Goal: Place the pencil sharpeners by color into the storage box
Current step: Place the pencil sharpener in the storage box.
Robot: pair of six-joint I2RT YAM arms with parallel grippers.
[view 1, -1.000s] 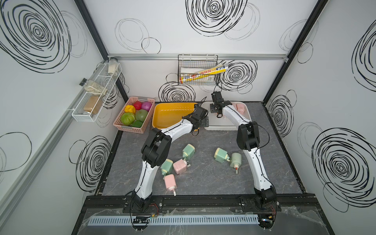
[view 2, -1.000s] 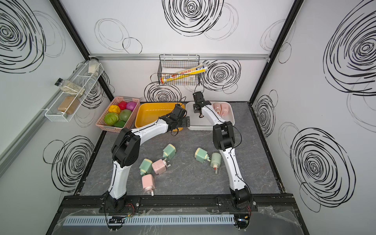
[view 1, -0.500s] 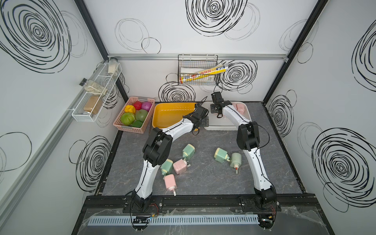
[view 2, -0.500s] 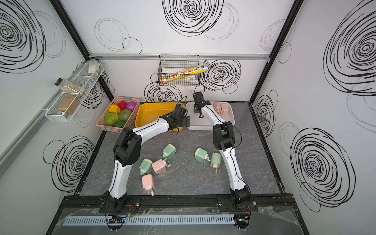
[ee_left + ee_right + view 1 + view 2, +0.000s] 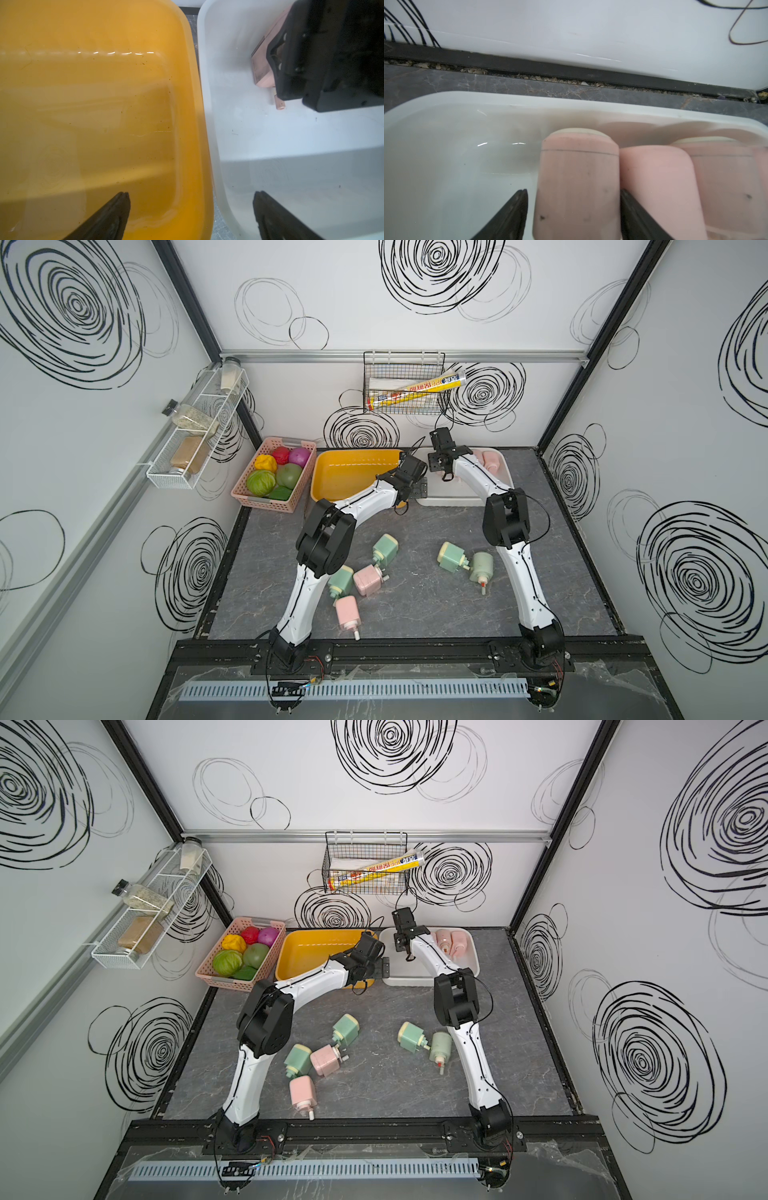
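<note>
At the far left, the pink basket [image 5: 266, 502] of toy vegetables is none of our business. The yellow box [image 5: 353, 460] next to it lies empty, and we take it to be meant for the green ones. The left arm reaches forward from the near rail with its elbow raised and its forearm slanting toward the back wall. The left claw [image 5: 191, 193] hangs spread wide, holding nothing, above the seam where the yellow box meets the white box [image 5: 457, 501]. Between the arms, four green sharpeners [image 5: 384, 547] and two pink ones [image 5: 368, 579] lie loose on the table [image 5: 415, 605]. Further right is the step in hand, which we judge to be letting go of a pink sharpener [image 5: 577, 176] inside the white box. The right claw [image 5: 574, 190] straddles it with its fingers spread. A sliver of white floor shows beside one finger [image 5: 517, 207], so we read nothing as pinched. The other finger sits tight in the gap against a neighbouring pink sharpener [image 5: 656, 166]. To finish well, we would open a touch wider and lift straight up, so that finger drags neither sharpener out of its row. The right arm stretches far back with its elbow high over the table and its wrist dipped into the box.
</note>
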